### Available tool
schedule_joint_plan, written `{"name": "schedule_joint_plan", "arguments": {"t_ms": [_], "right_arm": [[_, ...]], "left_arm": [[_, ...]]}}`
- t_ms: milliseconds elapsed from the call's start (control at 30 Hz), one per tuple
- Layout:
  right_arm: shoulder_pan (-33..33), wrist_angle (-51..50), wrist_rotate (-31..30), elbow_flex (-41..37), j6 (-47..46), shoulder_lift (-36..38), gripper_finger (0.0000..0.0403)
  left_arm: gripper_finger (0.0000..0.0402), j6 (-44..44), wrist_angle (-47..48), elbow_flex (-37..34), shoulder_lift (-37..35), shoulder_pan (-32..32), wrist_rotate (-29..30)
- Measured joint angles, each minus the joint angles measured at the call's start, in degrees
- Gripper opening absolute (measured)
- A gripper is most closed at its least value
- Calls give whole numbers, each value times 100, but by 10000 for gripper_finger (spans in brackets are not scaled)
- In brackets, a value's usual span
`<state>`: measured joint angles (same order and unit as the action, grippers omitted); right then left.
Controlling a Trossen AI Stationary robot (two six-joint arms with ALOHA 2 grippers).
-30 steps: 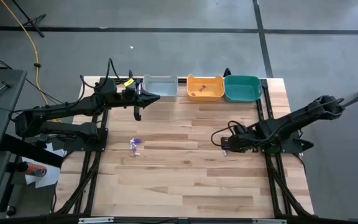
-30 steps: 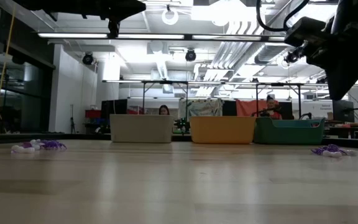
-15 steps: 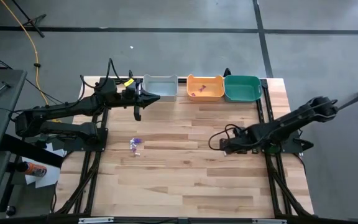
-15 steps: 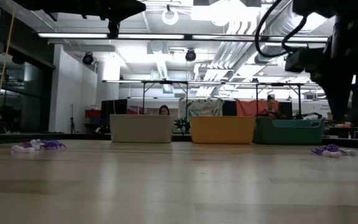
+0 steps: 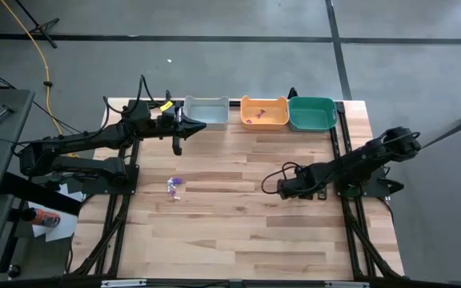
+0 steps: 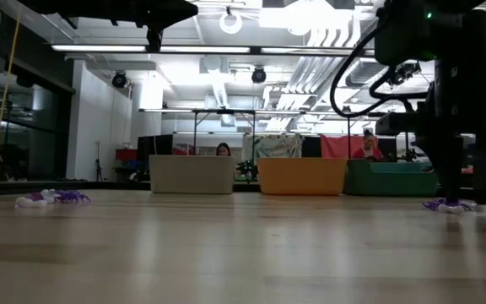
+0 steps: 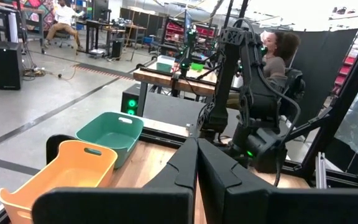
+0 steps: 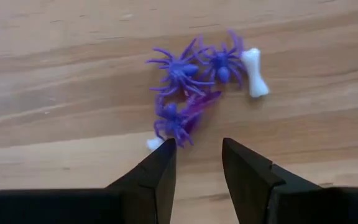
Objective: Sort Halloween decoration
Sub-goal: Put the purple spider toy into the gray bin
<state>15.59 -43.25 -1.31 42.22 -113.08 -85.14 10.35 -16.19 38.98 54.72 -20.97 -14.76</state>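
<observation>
A small pile of Halloween decoration, purple spiders with a white bone, lies on the wooden table right of centre. My right gripper hangs open low over it, pointing down, its fingertips at the pile's edge. In the low view the gripper stands right above this pile; in the high view the arm hides it. A second purple pile lies left of centre. My left gripper is shut and holds nothing, raised beside the grey bin. My right gripper comes at the pile from above, pointing down. One fingertip stands at the lowest purple spider and a small white piece. I cannot tell whether it touches them.
Three bins stand in a row at the table's far edge: grey, orange with small purple pieces inside, and teal. Bare wood lies between the two piles and toward the near edge. People sit in the room beyond the table.
My right gripper has come down a little to just over the right pile. Neither pile has moved.
</observation>
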Motion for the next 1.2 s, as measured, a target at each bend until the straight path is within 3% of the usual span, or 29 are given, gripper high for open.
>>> {"name": "schedule_joint_plan", "arguments": {"t_ms": [467, 767, 1000, 1200], "right_arm": [[4, 119, -190, 26, -245, -354, 117], [4, 90, -249, 20, -18, -363, 14], [54, -116, -51, 1, 495, -96, 7], [91, -217, 220, 103, 2027, 710, 2]], "left_arm": [[0, -2, 7, 0, 1, 0, 16], [0, -2, 7, 0, 0, 0, 50], [0, -2, 7, 0, 0, 0, 61], [0, -3, 4, 0, 0, 0, 66]]}}
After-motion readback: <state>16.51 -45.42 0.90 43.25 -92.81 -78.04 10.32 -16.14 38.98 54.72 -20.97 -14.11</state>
